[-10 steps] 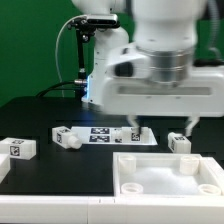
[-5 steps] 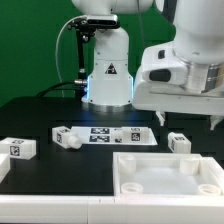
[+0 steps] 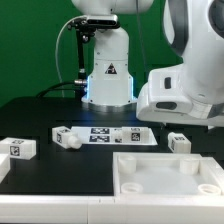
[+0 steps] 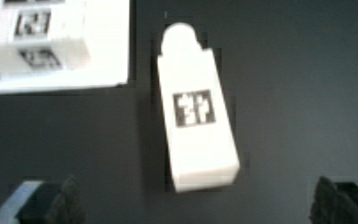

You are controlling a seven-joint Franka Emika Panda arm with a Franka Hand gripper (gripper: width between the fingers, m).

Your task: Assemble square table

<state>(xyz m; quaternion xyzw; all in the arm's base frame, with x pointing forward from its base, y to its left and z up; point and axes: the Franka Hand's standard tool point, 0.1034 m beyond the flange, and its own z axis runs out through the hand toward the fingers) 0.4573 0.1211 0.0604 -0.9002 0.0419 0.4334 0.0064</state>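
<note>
The square table is in loose parts. Its white tray-like tabletop (image 3: 165,175) lies at the front right of the exterior view. White block legs with tags lie at the far left (image 3: 18,148), left of centre (image 3: 66,137) and on the right (image 3: 180,142). The arm's white hand (image 3: 188,92) hangs above that right leg. The wrist view shows one long white leg (image 4: 197,110) flat on the black table, with a tag on top and a peg at one end. My gripper (image 4: 197,206) is open above it. Both dark fingers (image 4: 44,202) stand wide of the leg and touch nothing.
The marker board (image 3: 112,135) lies flat mid-table, and its corner (image 4: 43,45) shows beside the leg in the wrist view. The robot's base (image 3: 108,70) stands at the back centre. The black table (image 3: 60,185) ends at a front edge near the tabletop.
The hand has swung toward the exterior view's right, uncovering the base and marker board, and now hangs over the right leg. The jaws stayed open. No part has moved.
</note>
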